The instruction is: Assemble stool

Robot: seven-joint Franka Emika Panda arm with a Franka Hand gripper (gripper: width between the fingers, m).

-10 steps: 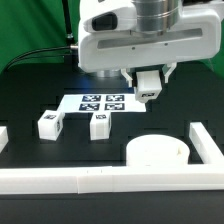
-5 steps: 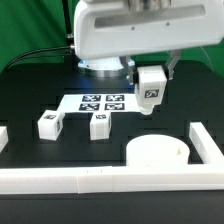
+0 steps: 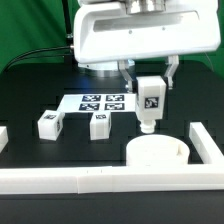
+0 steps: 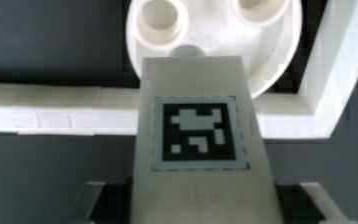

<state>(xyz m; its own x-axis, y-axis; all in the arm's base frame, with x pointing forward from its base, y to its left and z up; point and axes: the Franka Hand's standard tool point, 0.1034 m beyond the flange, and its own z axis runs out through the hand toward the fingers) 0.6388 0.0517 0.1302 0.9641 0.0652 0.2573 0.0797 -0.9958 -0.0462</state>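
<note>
Stool seat (image 3: 158, 152), the thick white disc, lies on the black bench (image 3: 30, 90) at the exterior view's right, in the corner where the long white rail (image 3: 60, 180) along the front meets the short rail (image 3: 206, 146) at the side. In the wrist view you see two round recesses (image 4: 250, 10) sunk into the seat's upper face.

Your claw (image 3: 150, 96) is closed tight on one leg (image 3: 150, 106), a finger on each flank. The leg hangs upright with its black-and-white tag facing the exterior camera, its lower end close over the seat's far rim. You cannot tell from either view whether it touches.

Two more legs (image 3: 47, 125) (image 3: 99, 125) lie on the bench at the exterior view's left, apart from each other and well apart from the seat. The nearer one sits just in front of the marker board (image 3: 100, 102)
</note>
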